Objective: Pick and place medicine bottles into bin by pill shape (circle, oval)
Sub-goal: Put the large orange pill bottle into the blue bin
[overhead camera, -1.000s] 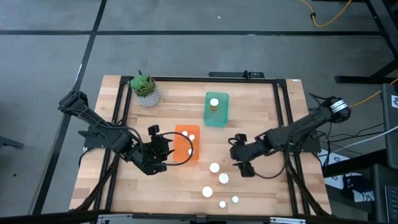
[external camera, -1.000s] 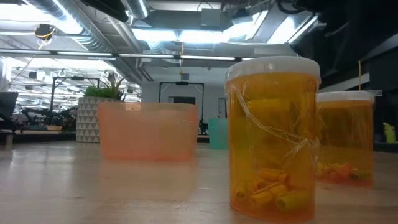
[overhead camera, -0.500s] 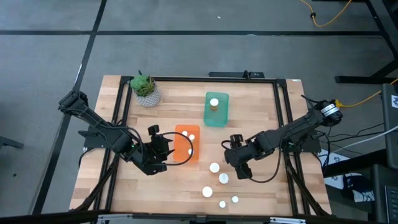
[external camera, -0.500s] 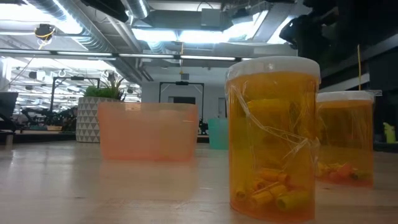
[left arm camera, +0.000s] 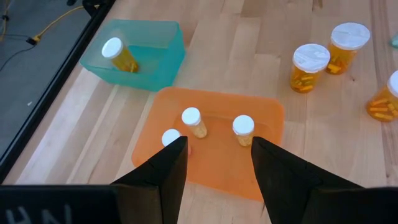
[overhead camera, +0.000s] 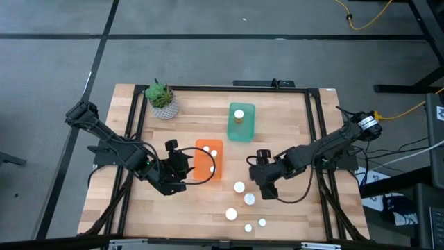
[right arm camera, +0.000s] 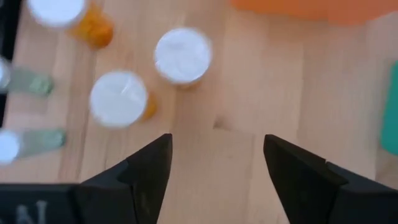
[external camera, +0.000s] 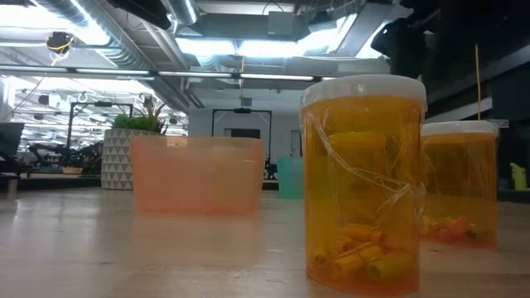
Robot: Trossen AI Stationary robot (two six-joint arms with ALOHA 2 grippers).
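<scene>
Above the loose pill bottles (overhead camera: 239, 187) my right gripper (overhead camera: 267, 192) has swung nearer, fingers spread, empty; left gripper (overhead camera: 186, 169) waits, parted, beside the orange bin (overhead camera: 198, 171).

On the bench (overhead camera: 277, 111), one bin (overhead camera: 241, 122) sits behind the other (overhead camera: 209, 161), with a plant (overhead camera: 162, 100) at the far left corner. The far bin holds one bottle (overhead camera: 238, 114), the near bin several (overhead camera: 214, 152). Five more bottles (overhead camera: 239, 187) stand loose on the bench, right of the near bin and nearer the front.
</scene>
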